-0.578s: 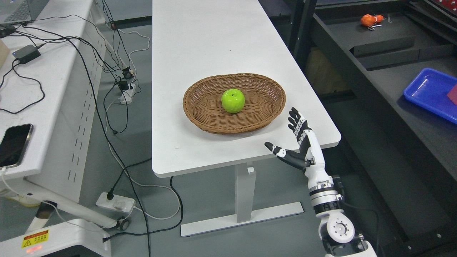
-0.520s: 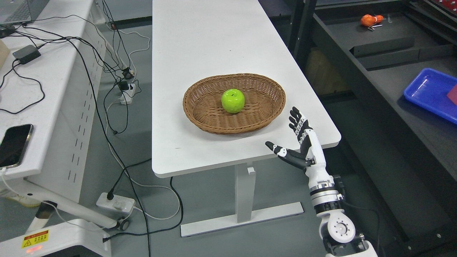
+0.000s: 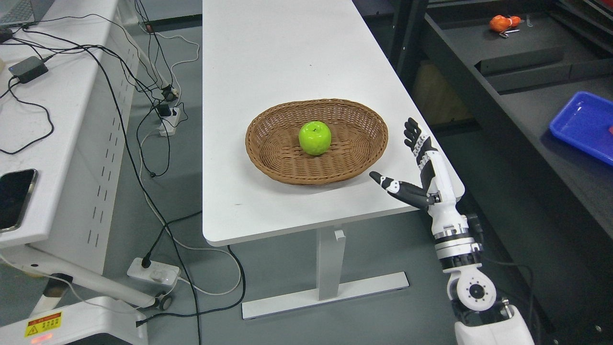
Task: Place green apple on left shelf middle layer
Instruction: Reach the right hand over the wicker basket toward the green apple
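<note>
Basket rim between hand, apple

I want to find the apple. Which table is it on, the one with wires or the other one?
The green apple sits in the brown basket on the middle white table, the one without wires, beside the robot hand.

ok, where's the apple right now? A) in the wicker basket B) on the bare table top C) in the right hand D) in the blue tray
A. The apple sits in the middle of the basket on the table; the right hand is open beside the basket, right of it and apart from the apple.
</note>
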Available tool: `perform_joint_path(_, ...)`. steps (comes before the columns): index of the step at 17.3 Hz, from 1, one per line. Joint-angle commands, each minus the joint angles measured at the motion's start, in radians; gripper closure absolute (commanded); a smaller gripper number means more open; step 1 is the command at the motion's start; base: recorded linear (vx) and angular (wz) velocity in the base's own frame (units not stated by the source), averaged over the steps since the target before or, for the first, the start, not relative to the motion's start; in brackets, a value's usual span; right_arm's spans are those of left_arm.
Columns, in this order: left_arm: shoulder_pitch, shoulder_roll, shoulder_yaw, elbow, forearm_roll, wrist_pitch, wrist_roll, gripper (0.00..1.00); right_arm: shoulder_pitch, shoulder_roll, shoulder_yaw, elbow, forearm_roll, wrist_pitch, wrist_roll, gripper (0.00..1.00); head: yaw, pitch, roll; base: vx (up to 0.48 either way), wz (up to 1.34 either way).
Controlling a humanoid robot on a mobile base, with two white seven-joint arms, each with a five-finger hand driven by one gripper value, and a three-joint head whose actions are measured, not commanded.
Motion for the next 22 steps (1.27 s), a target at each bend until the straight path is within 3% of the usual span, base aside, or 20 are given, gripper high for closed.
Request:
perform_joint_path(1,0.0,0.017,0.0,0.0,0.0,0.001,0.0,0.0,-0.18,-0.394,-0.001,-0.009,0.194,0.041,0.234,0.0,0.0,0.0,0.0,0.133,0.07)
perform_joint_path(4,0.0,0.017,0.0,0.0,0.0,-0.001,0.0,0.0,-0.22,-0.4,-0.05,-0.009,0.193,-0.099,0.265,0.0,0.0,0.0,0.0,0.193,0.05)
perform_joint_path(8,0.0,0.017,0.0,0.0,0.0,-0.001,0.0,0.0,-0.235,-0.494,0.056,-0.009,0.212,-0.096,0.414,0.0,0.0,0.0,0.0,0.31,0.02)
perform_joint_path(10,0.0,0.017,0.0,0.0,0.0,-0.001,0.0,0.0,-0.287,-0.523,0.138,0.0,0.321,-0.09,0.447,0.01,0.0,0.001,0.0,0.201,0.03)
perform_joint_path(15,0.0,0.017,0.0,0.0,0.0,-0.001,0.0,0.0,-0.289,-0.526,0.335,0.026,0.375,-0.102,0.505,0.01,0.0,0.001,0.0,0.148,-0.01)
perform_joint_path(20,0.0,0.017,0.0,0.0,0.0,-0.001,0.0,0.0,-0.321,-0.522,0.41,0.026,0.413,-0.102,0.534,0.0,0.0,0.001,0.0,0.055,-0.01)
perform_joint_path(22,0.0,0.017,0.0,0.0,0.0,0.001,0.0,0.0,-0.329,-0.484,0.455,0.025,0.45,-0.102,0.536,0.0,0.0,0.001,0.0,0.008,0.0)
